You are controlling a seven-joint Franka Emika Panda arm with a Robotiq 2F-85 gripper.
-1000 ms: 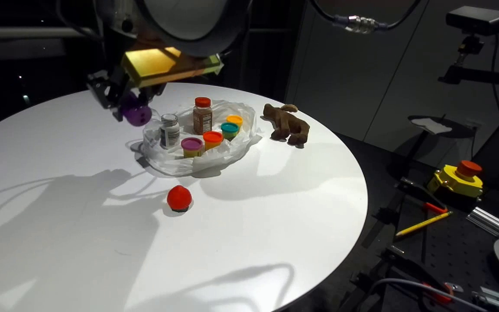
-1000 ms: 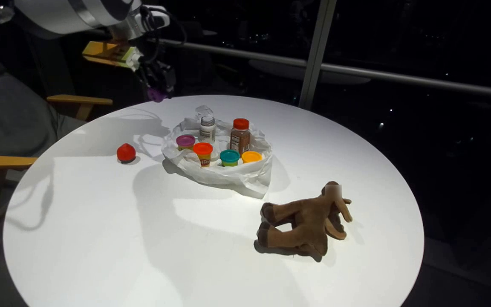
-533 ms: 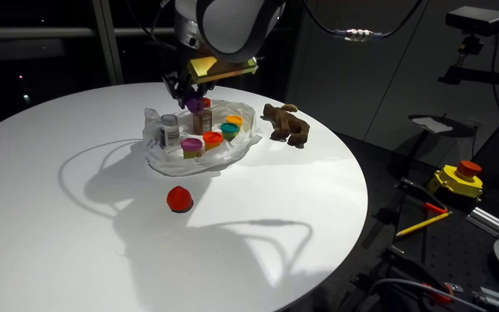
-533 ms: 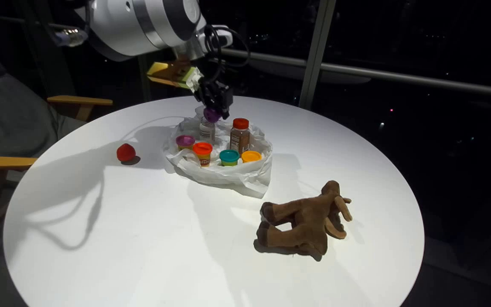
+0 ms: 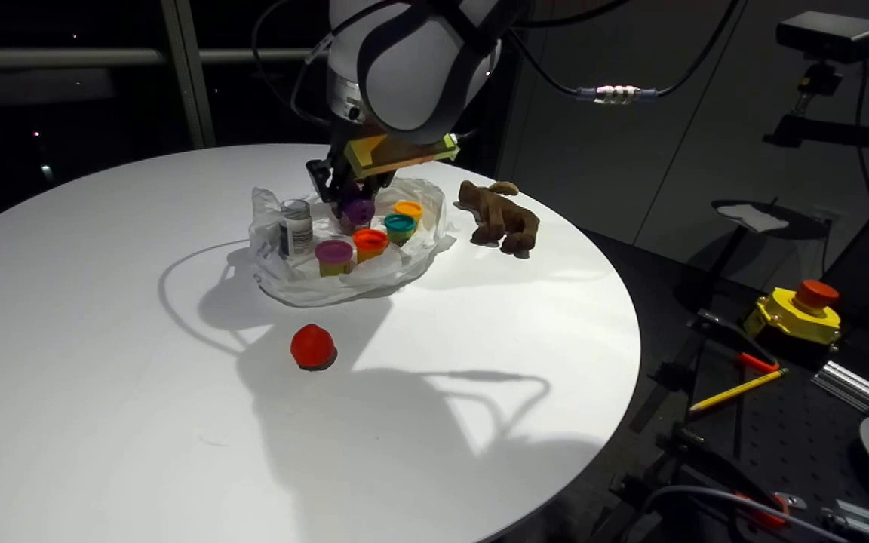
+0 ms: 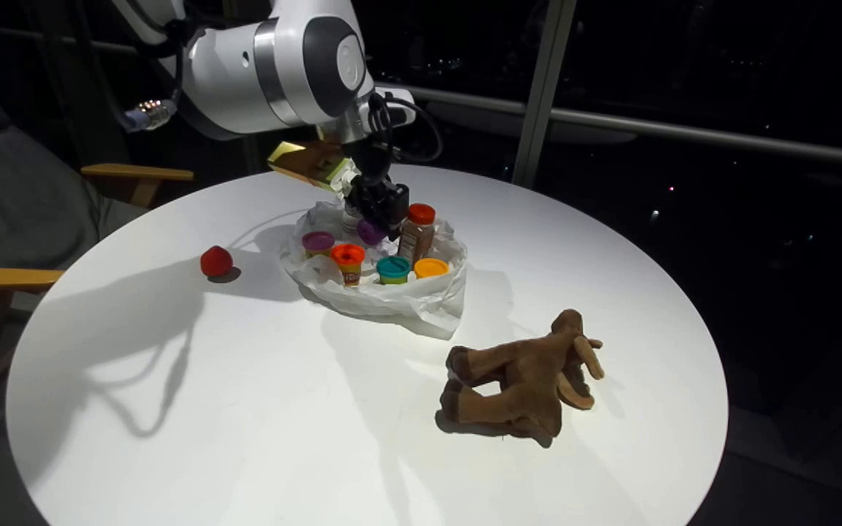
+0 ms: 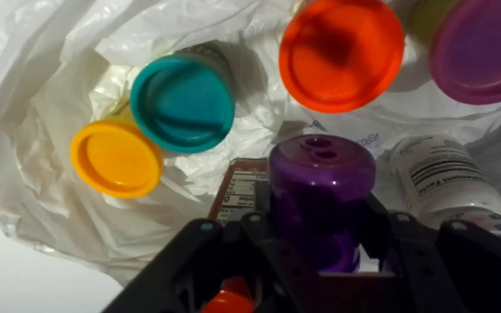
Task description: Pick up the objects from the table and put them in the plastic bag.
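One purple cylinder (image 7: 322,161) is clamped between the jaws of the gripper (image 7: 318,204), low over the inside of the plastic bag (image 5: 306,290); contact with the bag floor cannot be determined. The bag is spread on the round white table (image 5: 102,422). Bag contents, left to right in an exterior view: purple-lidded tub (image 6: 319,242), orange-lidded tub (image 6: 349,256), teal-lidded tub (image 6: 393,269), yellow-lidded tub (image 6: 432,268), all upright. The red-capped jar (image 6: 416,237), also in the bag, leans to the right just beside the gripper; whether the two touch cannot be determined. In an exterior view, the white bottle (image 5: 296,230) stands at the left inside the bag, the red ball (image 5: 312,347) sits on the table on the near side, outside the bag, and the brown toy animal (image 5: 501,217) lies to the right, apart from the bag.
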